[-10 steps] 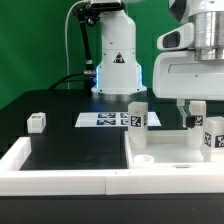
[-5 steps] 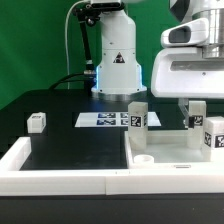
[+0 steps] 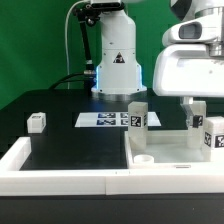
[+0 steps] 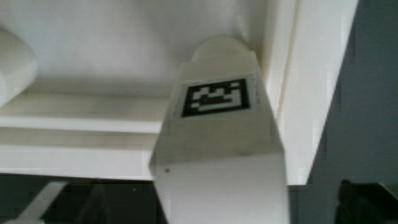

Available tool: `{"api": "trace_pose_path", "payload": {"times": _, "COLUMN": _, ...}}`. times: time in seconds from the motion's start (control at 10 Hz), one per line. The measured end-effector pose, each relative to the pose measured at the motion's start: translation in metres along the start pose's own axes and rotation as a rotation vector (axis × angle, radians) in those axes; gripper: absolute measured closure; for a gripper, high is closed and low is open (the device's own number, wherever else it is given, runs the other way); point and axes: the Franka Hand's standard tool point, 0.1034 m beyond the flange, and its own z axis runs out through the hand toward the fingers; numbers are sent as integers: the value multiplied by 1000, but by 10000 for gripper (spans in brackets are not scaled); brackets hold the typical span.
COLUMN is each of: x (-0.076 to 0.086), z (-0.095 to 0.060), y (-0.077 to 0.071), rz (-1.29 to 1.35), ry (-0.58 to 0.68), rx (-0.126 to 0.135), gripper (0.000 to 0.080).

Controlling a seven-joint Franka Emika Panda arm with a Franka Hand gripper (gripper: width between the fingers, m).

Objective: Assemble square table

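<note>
Exterior view: the gripper [image 3: 190, 111] hangs over the square tabletop's [image 3: 165, 152] near corner on the exterior view's right, against a tagged leg [image 3: 198, 113] (grip hidden, so I cannot tell). A second leg [image 3: 137, 116] stands at a far corner of the tabletop.

Wrist view: the tagged leg [image 4: 217, 140] looms close.

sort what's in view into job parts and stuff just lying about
job: slab, lone leg, corner leg, rear leg, edge leg
lying about: marker board, rim wall
</note>
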Motion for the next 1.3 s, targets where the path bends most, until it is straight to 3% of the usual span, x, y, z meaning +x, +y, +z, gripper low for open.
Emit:
{"api": "trace_pose_path", "payload": {"times": 0.1, "x": 1, "z": -1, "y": -1, "rz": 33, "ry": 1, "rx": 1, "gripper": 150}}
{"api": "trace_pose_path", "payload": {"times": 0.2, "x": 1, "z": 0, "y": 0, "rz": 34, "ry": 1, "rx": 1, "gripper": 284}}
{"api": "trace_pose_path", "payload": {"times": 0.3, "x": 1, "z": 0, "y": 0, "rz": 35, "ry": 1, "rx": 0, "gripper": 284}}
{"api": "trace_pose_path", "payload": {"times": 0.4, "x": 1, "z": 0, "y": 0, "rz": 35, "ry": 1, "rx": 0, "gripper": 422}}
{"api": "trace_pose_path", "payload": {"times": 0.5, "x": 1, "z": 0, "y": 0, "rz": 44, "ry": 3, "rx": 1, "gripper": 511}}
{"api": "trace_pose_path", "payload": {"times": 1.1, "x": 1, "z": 0, "y": 3, "rz": 288, "ry": 3, "rx": 0, "gripper": 509}}
{"api": "trace_pose_path", "payload": {"times": 1.3, "x": 2, "z": 0, "y": 12, "rz": 412, "ry": 19, "rx": -6, "gripper": 509}}
